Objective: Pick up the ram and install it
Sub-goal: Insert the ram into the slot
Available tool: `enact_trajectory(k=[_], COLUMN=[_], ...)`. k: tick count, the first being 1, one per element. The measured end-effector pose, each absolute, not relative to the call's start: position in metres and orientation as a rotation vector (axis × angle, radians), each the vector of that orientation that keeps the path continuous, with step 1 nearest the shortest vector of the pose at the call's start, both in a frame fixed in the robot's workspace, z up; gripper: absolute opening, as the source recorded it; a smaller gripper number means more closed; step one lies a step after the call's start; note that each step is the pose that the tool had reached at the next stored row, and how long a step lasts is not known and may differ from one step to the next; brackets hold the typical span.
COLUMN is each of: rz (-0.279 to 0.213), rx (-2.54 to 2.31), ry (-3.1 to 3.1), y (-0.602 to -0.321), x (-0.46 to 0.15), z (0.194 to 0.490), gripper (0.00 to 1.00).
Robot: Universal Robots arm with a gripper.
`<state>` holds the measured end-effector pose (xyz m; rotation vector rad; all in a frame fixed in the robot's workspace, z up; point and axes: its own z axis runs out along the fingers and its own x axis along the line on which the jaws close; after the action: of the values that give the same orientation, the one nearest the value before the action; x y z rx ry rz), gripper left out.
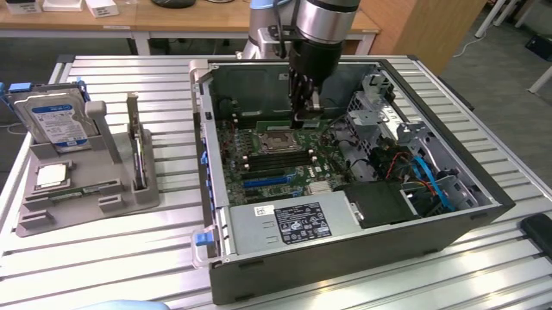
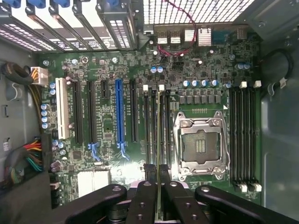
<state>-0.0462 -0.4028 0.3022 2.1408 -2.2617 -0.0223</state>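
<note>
- Exterior view: the gripper (image 1: 304, 116) reaches down into the open computer case (image 1: 345, 265), above the middle of the motherboard (image 1: 258, 174).
- It hangs above the memory slots by the square processor socket (image 1: 274, 140), on the near side of it.
- The ram (image 1: 265, 121) shows as a thin green strip sticking out from the gripper toward the exterior view's left. Its long side runs left to right, the same way as the black slots by the socket.
- Well off to the exterior view's left, outside the case, the hard drive (image 1: 56, 119) stands in a grey holder (image 1: 86, 194).
- Wrist view: the two fingers (image 2: 150, 173) are pinched tight on the ram (image 2: 159, 135), which is seen edge-on as a thin line.
- The stick runs straight away from the gripper (image 2: 159, 175), lying right along one memory slot (image 2: 161, 100) next to the processor socket (image 2: 201, 144).
- So the ram and the slot point the same way, one over the other.
- The ram is not touching the slot but hangs well above it.
</note>
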Motion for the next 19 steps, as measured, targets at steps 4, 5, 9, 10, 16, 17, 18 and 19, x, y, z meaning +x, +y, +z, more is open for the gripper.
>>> enact_trajectory(k=[4,5,9,10,16,17,18,19], rz=[-0.021,-0.021,-0.02,-0.019,0.029,0.034,0.034,0.034], rx=[2.142,2.143,2.151,2.153,2.185,2.188,2.189,2.19], ry=[-2.261,-2.259,-2.252,-2.251,-2.265,-2.266,-2.265,-2.265], y=[-0.4025,-0.4023,-0.4021,-0.4021,-0.4021,-0.4021,-0.402,-0.402], x=[-0.0462,-0.0463,-0.0471,-0.0487,-0.0521,-0.0525,-0.0527,-0.0527], z=[0.2967,0.2954,0.2928,0.2927,0.2923,0.2923,0.2923,0.2923], gripper=[0.13,0.13,0.13,0.13,0.13,0.13,0.13,0.13])
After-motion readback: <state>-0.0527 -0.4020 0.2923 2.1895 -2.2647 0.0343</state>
